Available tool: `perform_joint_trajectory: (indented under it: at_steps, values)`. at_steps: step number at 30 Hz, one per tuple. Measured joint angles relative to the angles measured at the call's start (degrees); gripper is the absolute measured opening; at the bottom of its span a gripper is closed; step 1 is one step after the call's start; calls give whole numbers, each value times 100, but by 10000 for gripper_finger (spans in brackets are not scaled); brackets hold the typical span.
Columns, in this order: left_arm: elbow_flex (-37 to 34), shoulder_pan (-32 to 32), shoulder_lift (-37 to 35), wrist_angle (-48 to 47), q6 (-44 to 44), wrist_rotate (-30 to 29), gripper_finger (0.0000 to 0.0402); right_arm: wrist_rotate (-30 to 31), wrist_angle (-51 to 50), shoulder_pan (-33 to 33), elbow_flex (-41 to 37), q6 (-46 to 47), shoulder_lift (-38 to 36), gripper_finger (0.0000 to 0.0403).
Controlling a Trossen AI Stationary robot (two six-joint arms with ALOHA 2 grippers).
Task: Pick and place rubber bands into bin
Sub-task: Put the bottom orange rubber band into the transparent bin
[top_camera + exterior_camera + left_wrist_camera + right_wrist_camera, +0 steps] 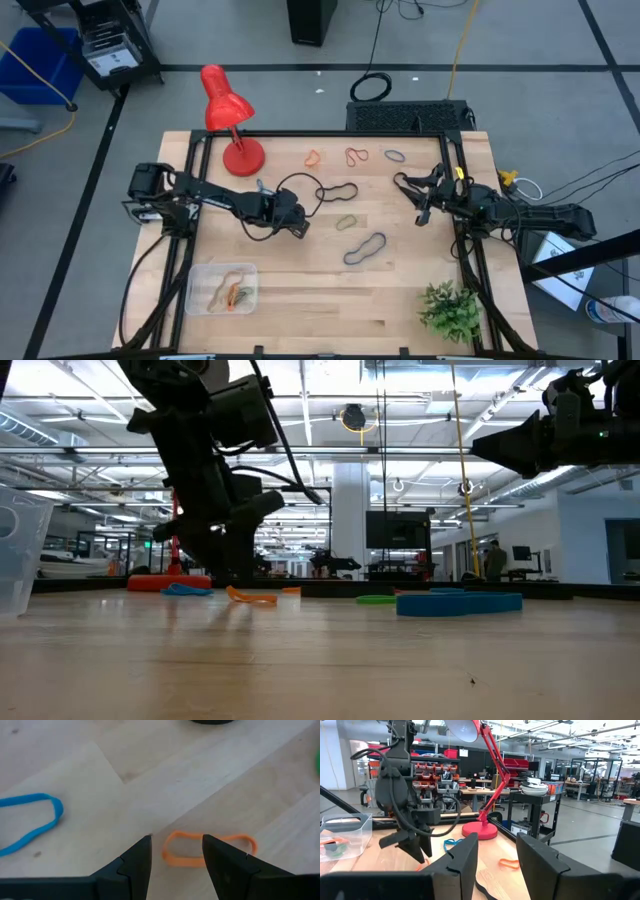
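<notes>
My left gripper (298, 228) is open, low over the table's middle. In the left wrist view its fingertips (176, 842) stand on either side of one end of an orange rubber band (210, 851) that lies flat on the wood; I see no touch. A blue band (30, 820) lies beside it. More bands lie farther off: orange (313, 157), red (357, 156), a large black one (337, 190), tan-green (347, 222) and a dark blue one (365, 250). The clear bin (222, 288) at the near left holds a few bands. My right gripper (420, 200) is open and empty above the table's right side.
A red desk lamp (228, 120) stands at the far left of the table, with its base close to the left arm. A small green plant (450, 310) stands at the near right corner. A black cable (290, 185) loops over the left arm.
</notes>
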Motion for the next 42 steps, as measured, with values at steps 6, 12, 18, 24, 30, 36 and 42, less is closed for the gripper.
perform_joint_trajectory:
  at_steps: [6,12,18,24,30,36,42]
  values:
    - [0,0,12,-43,-118,33,181,-1,3,0,-2,0,12,130]
    - [0,0,134,-21,-264,281,181,-1,3,0,-1,0,14,130]
    - [29,-4,391,40,-335,276,181,-3,23,0,-1,1,36,130]
    - [16,-9,389,56,-370,211,160,1,15,0,0,0,86,130]
    - [7,-4,397,101,-303,-1,83,3,23,0,-1,0,91,130]
    - [5,-4,409,173,37,-99,10,7,22,0,-1,0,91,130]
    - [3,-7,400,370,550,-134,7,11,23,0,-2,1,91,130]
